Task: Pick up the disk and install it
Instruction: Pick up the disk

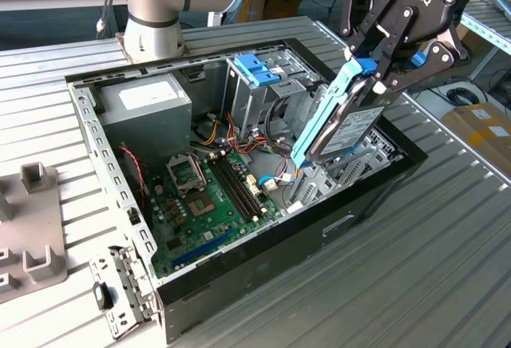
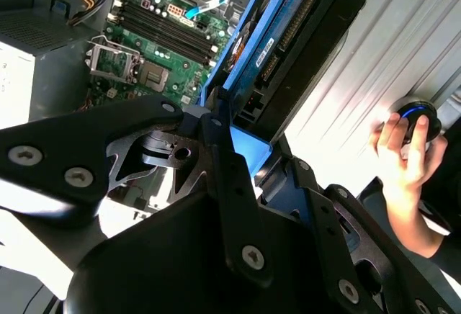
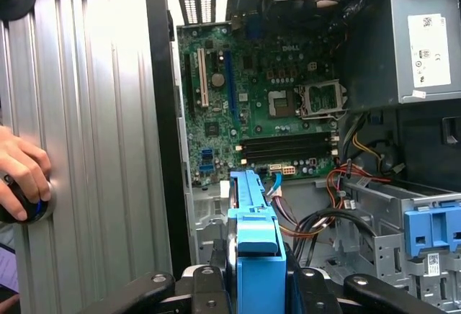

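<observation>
My gripper (image 1: 374, 85) is squeezed shut on the disk (image 1: 345, 128), with a black finger on each flat side near its top end. The disk hangs down from the gripper on a slant, and its blue frame runs along its edge. In the exterior view I can see its white label. The disk is up in the air over the open computer case (image 1: 239, 256), above the end of the case on the exterior view's right. Its low end dips close to the silver metal bays there, and I cannot tell if it touches them. Deeper in the case I see the green motherboard (image 1: 209, 196), the grey power supply (image 1: 148, 102) and a blue latch (image 1: 257, 69) on a metal cage. The case lies on a ribbed metal table (image 1: 383, 284). In both wrist views a person's hand (image 2: 400, 154) rests on a round knob (image 2: 419, 106) beside the case.
</observation>
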Available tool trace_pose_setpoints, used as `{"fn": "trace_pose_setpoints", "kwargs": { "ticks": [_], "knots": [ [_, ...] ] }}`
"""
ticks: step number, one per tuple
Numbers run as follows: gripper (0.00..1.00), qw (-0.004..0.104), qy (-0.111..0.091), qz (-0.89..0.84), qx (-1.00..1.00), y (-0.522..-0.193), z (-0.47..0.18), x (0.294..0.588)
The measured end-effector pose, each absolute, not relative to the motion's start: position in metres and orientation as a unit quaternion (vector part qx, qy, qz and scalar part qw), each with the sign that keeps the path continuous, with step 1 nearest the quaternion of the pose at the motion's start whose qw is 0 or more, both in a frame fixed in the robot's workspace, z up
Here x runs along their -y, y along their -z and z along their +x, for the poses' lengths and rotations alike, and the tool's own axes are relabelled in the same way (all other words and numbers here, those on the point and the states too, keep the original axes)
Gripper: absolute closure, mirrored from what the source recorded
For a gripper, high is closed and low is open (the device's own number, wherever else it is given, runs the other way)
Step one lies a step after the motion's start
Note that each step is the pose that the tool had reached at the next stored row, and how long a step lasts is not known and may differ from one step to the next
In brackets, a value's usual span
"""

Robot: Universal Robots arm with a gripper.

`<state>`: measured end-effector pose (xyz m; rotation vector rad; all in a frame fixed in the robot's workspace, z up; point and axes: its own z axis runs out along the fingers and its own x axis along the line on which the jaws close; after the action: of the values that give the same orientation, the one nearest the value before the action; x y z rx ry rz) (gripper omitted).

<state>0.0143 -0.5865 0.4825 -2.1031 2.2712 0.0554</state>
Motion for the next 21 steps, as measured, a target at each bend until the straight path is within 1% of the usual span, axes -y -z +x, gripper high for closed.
{"fn": "trace_pose_setpoints", "kwargs": {
  "ticks": [21],
  "knots": [
    [0.63, 0.023, -0.018, -0.679, -0.733, -0.482, 0.029, 0.587]
  ]
}}
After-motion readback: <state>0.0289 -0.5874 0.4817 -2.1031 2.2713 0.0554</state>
